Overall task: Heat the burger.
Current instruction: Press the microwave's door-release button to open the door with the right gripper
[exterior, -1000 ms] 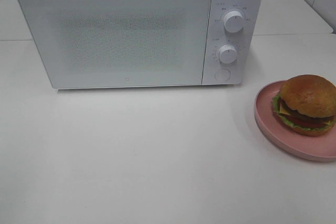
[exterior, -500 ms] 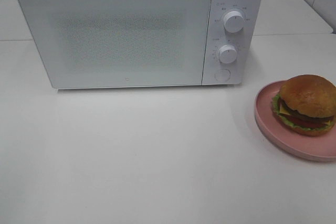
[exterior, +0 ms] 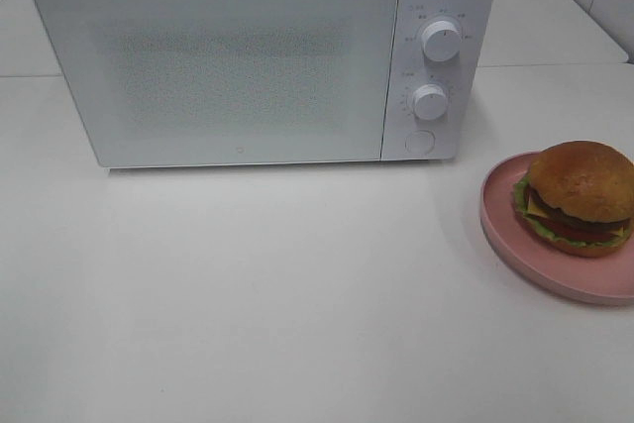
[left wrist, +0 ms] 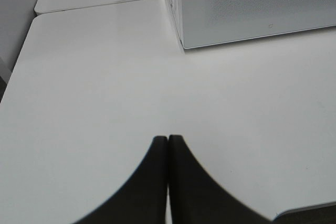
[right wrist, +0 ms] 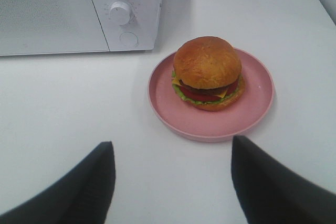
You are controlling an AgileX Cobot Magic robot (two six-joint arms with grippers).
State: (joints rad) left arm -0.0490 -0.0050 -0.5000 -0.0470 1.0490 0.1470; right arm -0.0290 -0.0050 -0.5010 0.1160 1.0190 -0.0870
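Left claw [left wrist: 168, 144]: pressed together.
Right claw [right wrist: 171, 144]: spread wide.
Burger [exterior: 579, 195]: one, on pink plate [exterior: 510, 243], right edge.
Microwave [exterior: 238, 66]: one, far.

A plain white table [exterior: 297, 294] fills the view. A white microwave oven [exterior: 238, 66] stands on it toward the back, door shut, with its two knobs on the right. A round pink plate [exterior: 503, 235] rests on the table's right side, apart from the microwave oven.
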